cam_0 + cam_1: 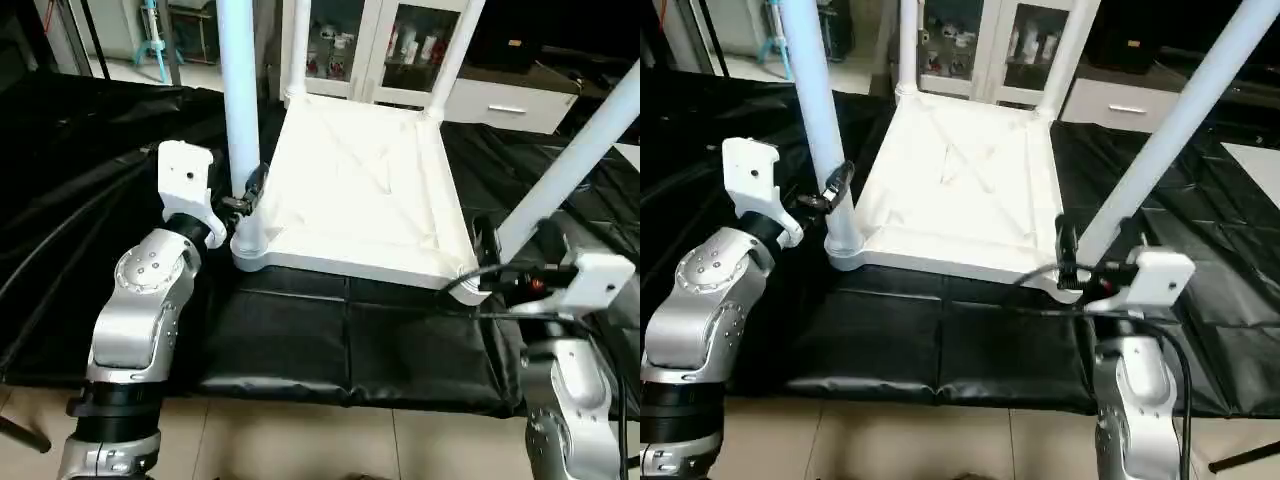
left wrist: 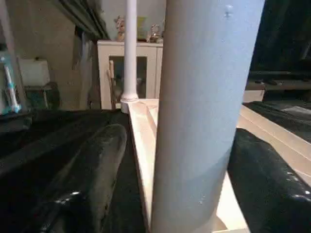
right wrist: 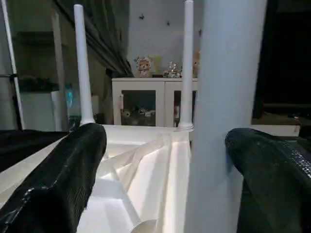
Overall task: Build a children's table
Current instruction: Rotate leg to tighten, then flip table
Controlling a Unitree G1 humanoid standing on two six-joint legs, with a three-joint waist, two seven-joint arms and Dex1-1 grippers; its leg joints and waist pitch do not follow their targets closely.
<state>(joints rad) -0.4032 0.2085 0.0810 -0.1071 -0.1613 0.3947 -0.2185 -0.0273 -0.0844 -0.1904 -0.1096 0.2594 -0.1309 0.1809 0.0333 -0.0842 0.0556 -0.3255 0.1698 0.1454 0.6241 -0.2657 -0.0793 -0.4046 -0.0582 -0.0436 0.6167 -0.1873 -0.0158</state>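
Two grippers are set about the two near legs of the upturned table. The left gripper [image 1: 250,196] is spread around the near-left leg [image 1: 238,90], one black finger [image 2: 92,179] seen on each side of the tube with gaps showing, so no firm grip can be claimed. The right gripper [image 1: 1068,262] is held wide open about the near-right leg [image 1: 1185,110], its right finger against the tube and only the left one clear. Both are placed low, close to the corner sockets, presumably so that each leg can be turned or steadied where it is threaded in. Outward from there, the white tabletop [image 1: 350,190] lies underside up on a black mat [image 1: 330,350], ribs exposed, with all four legs standing in their sockets. Beyond it, a white cabinet [image 1: 365,50] with glass doors is seen.
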